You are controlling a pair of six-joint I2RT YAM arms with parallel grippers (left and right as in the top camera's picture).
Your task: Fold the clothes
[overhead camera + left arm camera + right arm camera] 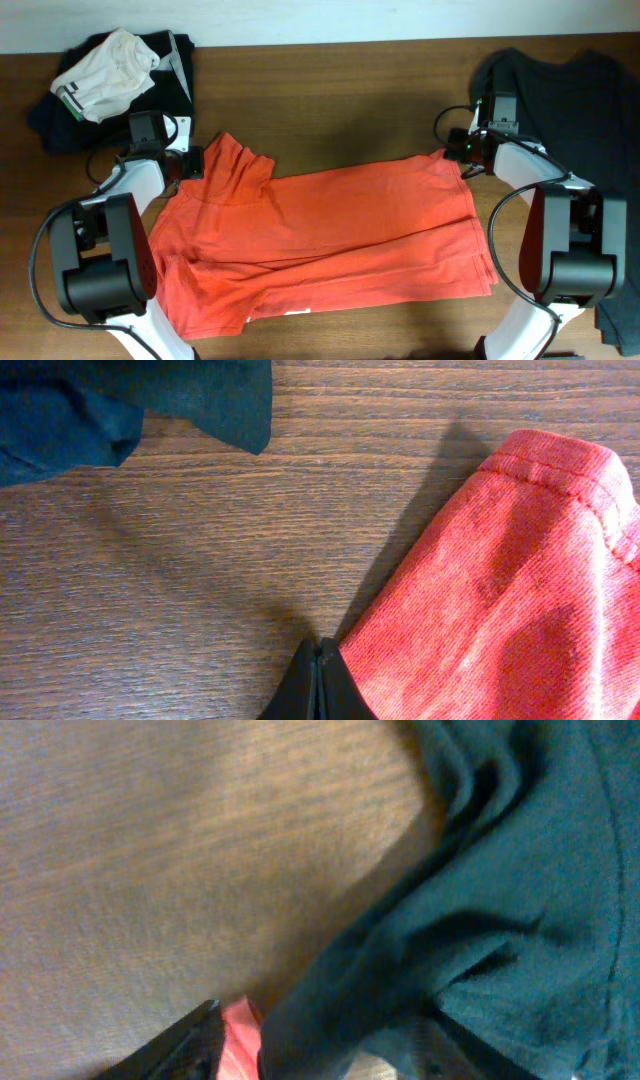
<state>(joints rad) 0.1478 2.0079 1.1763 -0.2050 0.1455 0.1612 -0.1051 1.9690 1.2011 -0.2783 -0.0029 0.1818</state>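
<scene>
The red-orange T-shirt (330, 230) lies partly folded across the middle of the wooden table, and its white lettering is almost entirely hidden. My left gripper (188, 160) sits at the shirt's upper left corner. In the left wrist view its jaws (320, 652) are pressed shut, with the red fabric (500, 590) rising from their right side, slightly off the table. My right gripper (458, 152) is at the shirt's upper right corner. In the right wrist view a strip of red fabric (238, 1042) lies between its open jaws (245, 1022).
A larger dark grey T-shirt (570, 100) lies at the back right, close against my right gripper, and fills the right half of the right wrist view (500, 900). A pile of white, black and navy garments (100, 75) sits at the back left, and its edge shows in the left wrist view (100, 410).
</scene>
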